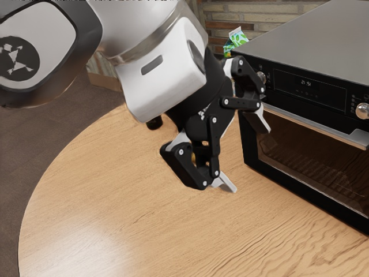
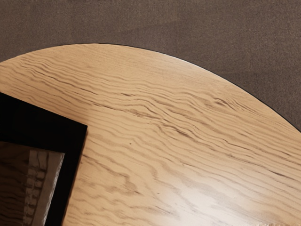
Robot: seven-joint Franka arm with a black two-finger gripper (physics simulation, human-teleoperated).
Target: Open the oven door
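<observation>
1. Nearest is the round, pale-grained wooden table (image 1: 104,196), its broad top giving the oven a firm base and, I judge, leaving room in front for the door to swing.
2. Over it reaches the white and grey robot arm (image 1: 164,75), angled down towards the oven front, presumably to bring the hand to handle height.
3. The black two-finger gripper with pale grey tips (image 1: 248,154) is spread wide, with nothing between its fingers. In the exterior view one finger sits higher than the other, a spacing that should suit taking a level bar from above and below.
4. Beyond it, at the exterior view's right, is the black-framed, dark glass oven door (image 1: 311,156), which looks shut. The wrist view takes in its frame's corner (image 2: 70,134), so the hand probably needs re-aiming at the handle.
5. Along the door's top runs the flat silver metal handle (image 1: 323,126), the likely place to pull; a poor grip could slip off.
6. Behind the oven stands a green and white carton (image 1: 236,39), out of the door's way.
</observation>
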